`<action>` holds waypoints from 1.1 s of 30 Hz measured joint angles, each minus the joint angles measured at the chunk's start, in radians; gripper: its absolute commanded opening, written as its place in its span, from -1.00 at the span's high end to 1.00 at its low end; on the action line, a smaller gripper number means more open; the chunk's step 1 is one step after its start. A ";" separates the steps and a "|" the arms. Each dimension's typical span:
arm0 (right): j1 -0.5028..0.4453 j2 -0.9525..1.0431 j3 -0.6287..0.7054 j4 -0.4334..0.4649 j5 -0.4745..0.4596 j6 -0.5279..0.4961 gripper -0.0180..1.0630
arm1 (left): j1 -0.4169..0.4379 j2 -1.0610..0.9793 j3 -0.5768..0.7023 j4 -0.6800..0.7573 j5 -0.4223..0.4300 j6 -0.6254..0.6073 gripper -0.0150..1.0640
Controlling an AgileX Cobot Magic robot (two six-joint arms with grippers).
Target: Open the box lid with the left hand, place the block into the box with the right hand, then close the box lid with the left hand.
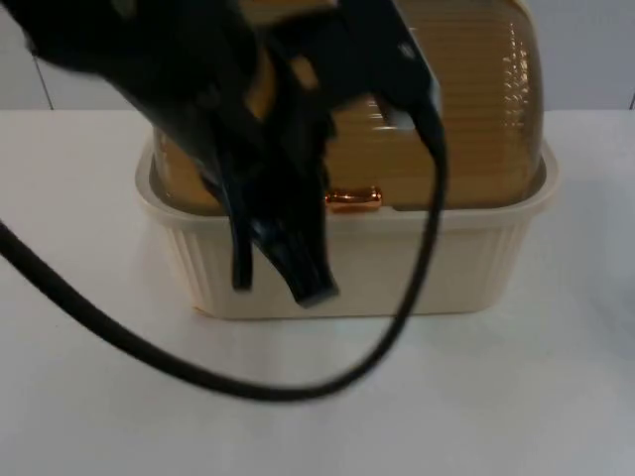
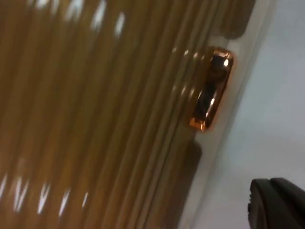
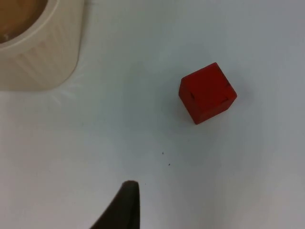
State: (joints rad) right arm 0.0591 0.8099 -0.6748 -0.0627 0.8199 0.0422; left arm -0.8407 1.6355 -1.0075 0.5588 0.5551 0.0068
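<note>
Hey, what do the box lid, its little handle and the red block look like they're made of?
Lid: translucent amber plastic, probably; ribbed and glossy with highlights. Handle: shiny copper-coloured, metal or plated plastic. Block: matte red, painted wood or plastic, unclear.

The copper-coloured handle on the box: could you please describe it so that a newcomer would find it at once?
On the white table stands a cream ribbed box with a translucent brown lid, shut. At the middle of the lid's front edge, just beside the left gripper, sits the handle: a small shiny copper tab, the only metallic-looking part on the box.
</note>
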 measured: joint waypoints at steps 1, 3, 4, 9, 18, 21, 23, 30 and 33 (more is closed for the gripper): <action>0.000 0.000 0.000 0.000 0.000 0.000 -0.98 | 0.000 0.000 0.000 0.000 0.000 0.000 0.98; 0.000 0.000 0.000 0.000 0.000 0.000 -0.98 | -0.047 0.053 0.000 0.181 0.011 -0.159 0.98; 0.000 0.000 0.000 0.000 0.000 0.000 -0.98 | -0.069 0.095 0.000 0.309 0.020 -0.263 0.98; 0.000 0.000 0.000 0.000 0.000 0.000 -0.98 | -0.096 0.173 0.000 0.515 0.021 -0.437 0.98; 0.000 0.000 0.000 0.000 -0.004 0.000 -0.98 | -0.100 0.231 0.000 0.705 -0.019 -0.639 0.98; 0.000 0.000 0.000 0.000 -0.005 0.000 -0.98 | -0.100 0.231 0.000 0.718 -0.024 -0.659 0.98; 0.000 0.000 0.000 0.000 -0.008 0.000 -0.98 | -0.100 0.231 0.000 0.721 -0.026 -0.670 0.98; 0.000 0.000 0.000 0.000 -0.008 0.000 -0.98 | -0.112 0.231 0.000 0.662 -0.008 -0.648 0.98; 0.000 0.000 0.000 0.000 -0.011 0.000 -0.98 | -0.118 0.222 0.000 0.621 0.007 -0.607 0.98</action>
State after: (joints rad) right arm 0.0591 0.8099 -0.6748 -0.0627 0.8086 0.0422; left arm -0.9591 1.8572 -1.0075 1.1796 0.5621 -0.6001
